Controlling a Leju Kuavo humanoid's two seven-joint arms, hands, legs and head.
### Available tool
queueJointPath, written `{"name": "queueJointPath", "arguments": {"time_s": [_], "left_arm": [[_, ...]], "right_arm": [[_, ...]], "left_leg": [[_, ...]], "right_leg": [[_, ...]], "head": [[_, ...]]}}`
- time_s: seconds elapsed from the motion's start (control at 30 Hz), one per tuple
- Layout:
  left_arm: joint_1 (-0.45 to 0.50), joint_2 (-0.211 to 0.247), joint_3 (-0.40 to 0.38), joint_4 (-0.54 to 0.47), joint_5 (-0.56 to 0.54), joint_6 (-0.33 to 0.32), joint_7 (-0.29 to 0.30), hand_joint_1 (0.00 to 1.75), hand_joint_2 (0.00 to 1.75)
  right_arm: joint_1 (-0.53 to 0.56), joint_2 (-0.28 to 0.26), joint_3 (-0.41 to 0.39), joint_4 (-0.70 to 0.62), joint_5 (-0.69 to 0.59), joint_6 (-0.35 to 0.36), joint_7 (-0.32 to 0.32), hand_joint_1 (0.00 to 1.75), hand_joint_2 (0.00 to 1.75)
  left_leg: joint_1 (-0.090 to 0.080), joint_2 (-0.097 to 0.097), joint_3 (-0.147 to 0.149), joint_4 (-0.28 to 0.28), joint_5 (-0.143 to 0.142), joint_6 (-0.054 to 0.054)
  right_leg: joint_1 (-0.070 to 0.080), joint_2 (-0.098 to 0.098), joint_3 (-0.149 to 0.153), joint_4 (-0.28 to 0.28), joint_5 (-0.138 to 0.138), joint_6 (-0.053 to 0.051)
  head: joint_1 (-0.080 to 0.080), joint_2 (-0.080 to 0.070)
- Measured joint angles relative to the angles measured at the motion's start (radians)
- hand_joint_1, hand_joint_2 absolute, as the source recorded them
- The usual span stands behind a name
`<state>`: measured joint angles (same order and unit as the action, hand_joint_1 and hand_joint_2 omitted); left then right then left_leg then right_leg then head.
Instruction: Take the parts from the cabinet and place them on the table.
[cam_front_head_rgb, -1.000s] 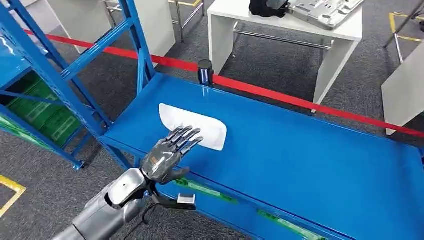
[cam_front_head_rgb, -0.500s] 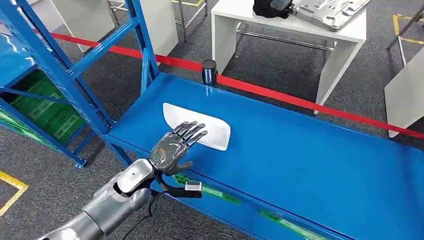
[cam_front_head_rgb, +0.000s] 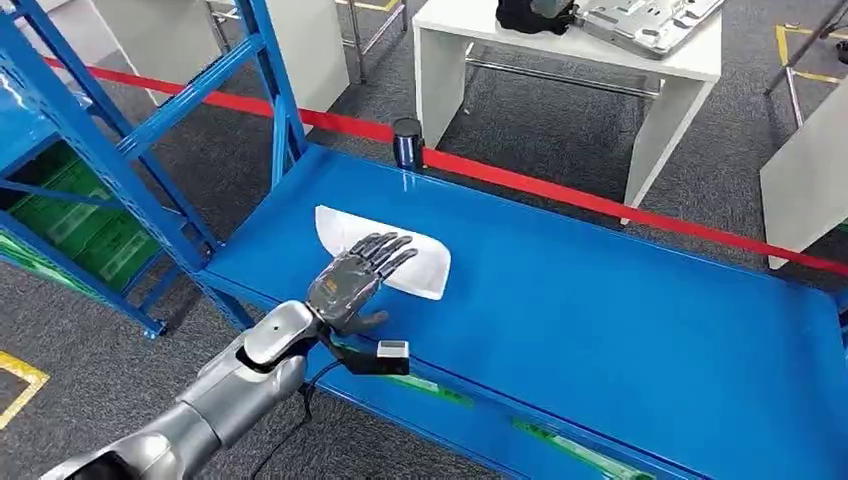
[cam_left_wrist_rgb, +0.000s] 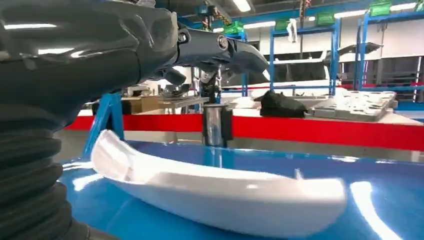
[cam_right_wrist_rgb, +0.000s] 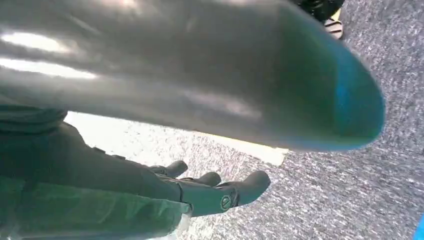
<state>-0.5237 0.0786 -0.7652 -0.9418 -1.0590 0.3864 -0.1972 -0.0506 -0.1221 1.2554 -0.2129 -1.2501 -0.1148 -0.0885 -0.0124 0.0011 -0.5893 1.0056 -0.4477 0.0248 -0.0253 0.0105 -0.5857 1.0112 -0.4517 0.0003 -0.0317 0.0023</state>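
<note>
One white part (cam_front_head_rgb: 385, 260) lay on the blue shelf (cam_front_head_rgb: 620, 310), long and shallow like a curved tray, near the shelf's left end and a little back from the front edge. Over it hovered the left hand (cam_front_head_rgb: 352, 282), palm down, fingers (cam_front_head_rgb: 392, 248) spread and stretched across the part's near side. Nothing was gripped. Whether the fingertips touched the white surface, the head view could not settle, and the left wrist view showed the dark fingers (cam_left_wrist_rgb: 227, 50) well above the part (cam_left_wrist_rgb: 220, 195), with clear space between. So the left hand was wide open and held nothing.

Behind the part, at the shelf's far edge, stood a small dark cylinder (cam_front_head_rgb: 407, 142), upright, with a red barrier belt strung from it above the grey carpet. In the left wrist view the same cylinder (cam_left_wrist_rgb: 216, 125) rose beyond the part. Blue rack uprights (cam_front_head_rgb: 130, 150) stood to the left, with green bins (cam_front_head_rgb: 70, 225) low behind them.

Farther back was a white worktop (cam_front_head_rgb: 690, 62), carrying a grey metal plate (cam_front_head_rgb: 650, 22) and a black bundle (cam_front_head_rgb: 530, 15) beside it.

Down by the carpet hung the right hand (cam_right_wrist_rgb: 215, 192), seen in the right wrist view: dark fingers loosely apart, slightly curled, with nothing in them, under a big blurred grey shape.
</note>
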Motion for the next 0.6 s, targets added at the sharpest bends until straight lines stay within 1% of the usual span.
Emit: {"name": "queueJointPath", "arguments": {"time_s": [0.03, 0.07, 0.1, 0.13, 0.17, 0.2, 0.23, 0.27, 0.3, 0.33, 0.37, 0.4, 0.43, 0.47, 0.5, 0.53, 0.57, 0.6], "left_arm": [[-0.001, -0.001, 0.000, 0.007, 0.003, -0.003, -0.003, 0.00, 1.75], [-0.003, -0.002, 0.000, 0.012, 0.006, -0.005, -0.005, 0.00, 1.75], [-0.006, -0.006, 0.000, 0.021, 0.016, -0.008, -0.011, 0.00, 1.75], [-0.015, -0.011, 0.000, 0.036, 0.025, -0.009, -0.018, 0.00, 1.75], [-0.024, -0.017, -0.001, 0.051, 0.035, -0.011, -0.026, 0.00, 1.75], [-0.026, -0.021, -0.002, 0.065, 0.042, -0.011, -0.031, 0.00, 1.75], [-0.027, -0.023, -0.003, 0.080, 0.048, -0.014, -0.037, 0.00, 1.75], [-0.030, -0.025, -0.003, 0.094, 0.053, -0.018, -0.043, 0.00, 1.75], [-0.033, -0.027, -0.005, 0.114, 0.057, -0.022, -0.049, 0.00, 1.75], [-0.038, -0.029, -0.005, 0.126, 0.061, -0.025, -0.055, 0.00, 1.75], [-0.047, -0.032, -0.007, 0.143, 0.066, -0.034, -0.062, 0.00, 1.75], [-0.056, -0.036, -0.008, 0.156, 0.068, -0.040, -0.066, 0.00, 1.75], [-0.062, -0.038, -0.009, 0.167, 0.072, -0.042, -0.068, 0.00, 1.75], [-0.068, -0.038, -0.009, 0.175, 0.073, -0.044, -0.069, 0.00, 1.75], [-0.071, -0.039, -0.010, 0.182, 0.074, -0.046, -0.071, 0.00, 1.75], [-0.072, -0.041, -0.010, 0.188, 0.075, -0.047, -0.073, 0.00, 1.75], [-0.073, -0.041, -0.010, 0.193, 0.075, -0.047, -0.073, 0.00, 1.75], [-0.075, -0.041, -0.010, 0.198, 0.076, -0.047, -0.076, 0.00, 1.75]], "right_arm": [[0.000, 0.000, 0.001, 0.000, 0.002, 0.000, 0.000, 0.00, 0.00], [-0.001, 0.000, 0.002, 0.000, 0.004, 0.000, 0.000, 0.00, 0.00], [-0.002, 0.000, 0.002, 0.000, 0.005, 0.000, 0.000, 0.00, 0.00], [-0.002, -0.002, 0.004, 0.000, 0.009, 0.000, 0.001, 0.00, 0.00], [-0.005, -0.003, 0.006, 0.000, 0.013, 0.000, 0.002, 0.00, 0.00], [-0.006, -0.005, 0.010, 0.000, 0.014, 0.000, 0.003, 0.00, 0.00], [-0.008, -0.006, 0.011, 0.000, 0.016, 0.000, 0.005, 0.00, 0.00], [-0.009, -0.008, 0.013, 0.000, 0.019, 0.000, 0.008, 0.00, 0.00], [-0.010, -0.010, 0.014, 0.000, 0.021, 0.000, 0.010, 0.00, 0.00], [-0.011, -0.010, 0.015, 0.000, 0.022, 0.000, 0.011, 0.00, 0.00], [-0.013, -0.014, 0.016, 0.000, 0.023, 0.000, 0.012, 0.00, 0.00], [-0.017, -0.017, 0.016, 0.000, 0.023, 0.000, 0.012, 0.00, 0.00], [-0.021, -0.018, 0.017, 0.000, 0.023, 0.000, 0.013, 0.00, 0.00], [-0.024, -0.018, 0.018, 0.000, 0.024, 0.000, 0.013, 0.00, 0.00], [-0.028, -0.018, 0.018, 0.000, 0.024, 0.000, 0.013, 0.00, 0.00], [-0.028, -0.018, 0.018, 0.000, 0.024, 0.000, 0.014, 0.00, 0.00], [-0.028, -0.018, 0.018, 0.000, 0.024, 0.001, 0.014, 0.00, 0.00], [-0.028, -0.018, 0.018, 0.000, 0.026, 0.002, 0.014, 0.00, 0.00]], "left_leg": [[-0.001, 0.000, 0.000, -0.001, 0.000, 0.001], [-0.001, 0.000, 0.002, -0.008, 0.004, 0.006], [0.013, 0.004, 0.023, -0.035, 0.021, 0.011], [0.009, 0.003, 0.025, -0.041, 0.025, 0.016], [0.008, 0.002, 0.022, -0.041, 0.028, 0.021], [0.006, 0.003, 0.022, -0.041, 0.028, 0.021], [0.004, 0.003, 0.021, -0.040, 0.027, 0.022], [0.002, 0.003, 0.020, -0.039, 0.027, 0.022], [0.002, 0.002, 0.020, -0.038, 0.027, 0.021], [0.003, 0.002, 0.020, -0.036, 0.026, 0.021], [0.004, -0.001, 0.019, -0.030, 0.024, 0.017], [0.005, -0.002, 0.018, -0.023, 0.020, 0.013], [0.003, -0.001, 0.014, -0.015, 0.015, 0.007], [-0.007, -0.002, 0.006, -0.001, 0.008, 0.000], [-0.004, -0.001, 0.004, -0.003, 0.009, -0.002], [-0.004, -0.002, 0.004, -0.002, 0.008, -0.003], [-0.002, -0.001, 0.004, -0.002, 0.008, -0.004], [0.001, -0.001, 0.001, 0.003, 0.004, -0.008]], "right_leg": [[-0.002, 0.000, 0.002, -0.005, 0.003, 0.005], [0.000, 0.000, 0.004, -0.010, 0.006, 0.011], [-0.001, -0.003, -0.004, -0.001, 0.001, 0.014], [0.001, -0.005, -0.017, 0.028, -0.018, 0.011], [0.001, -0.005, -0.049, 0.098, -0.051, 0.004], [0.001, -0.005, -0.088, 0.177, -0.082, 0.000], [0.001, -0.005, -0.125, 0.253, -0.108, 0.000], [0.001, -0.005, -0.152, 0.304, -0.117, 0.005], [0.000, -0.006, -0.151, 0.298, -0.108, 0.012], [0.000, -0.006, -0.128, 0.247, -0.083, 0.022], [-0.002, -0.007, -0.081, 0.151, -0.043, 0.033], [-0.005, -0.010, -0.033, 0.056, -0.008, 0.040], [-0.005, -0.014, -0.012, 0.002, -0.002, 0.033], [-0.002, -0.009, -0.006, -0.001, 0.004, 0.019], [0.000, -0.009, -0.009, 0.007, 0.003, 0.011], [0.002, -0.008, -0.010, 0.007, 0.004, 0.008], [0.003, -0.008, -0.011, 0.007, 0.005, 0.003], [-0.007, -0.008, -0.009, 0.005, 0.008, -0.003]], "head": [[0.002, 0.000], [0.000, 0.000], [0.002, 0.000], [0.004, 0.000], [0.006, 0.000], [0.008, 0.000], [0.007, 0.000], [0.008, 0.000], [0.007, 0.000], [0.008, 0.000], [0.008, 0.000], [0.008, 0.000], [0.008, 0.000], [0.008, 0.000], [0.005, 0.000], [0.006, 0.000], [0.006, 0.000], [0.005, 0.000]]}}
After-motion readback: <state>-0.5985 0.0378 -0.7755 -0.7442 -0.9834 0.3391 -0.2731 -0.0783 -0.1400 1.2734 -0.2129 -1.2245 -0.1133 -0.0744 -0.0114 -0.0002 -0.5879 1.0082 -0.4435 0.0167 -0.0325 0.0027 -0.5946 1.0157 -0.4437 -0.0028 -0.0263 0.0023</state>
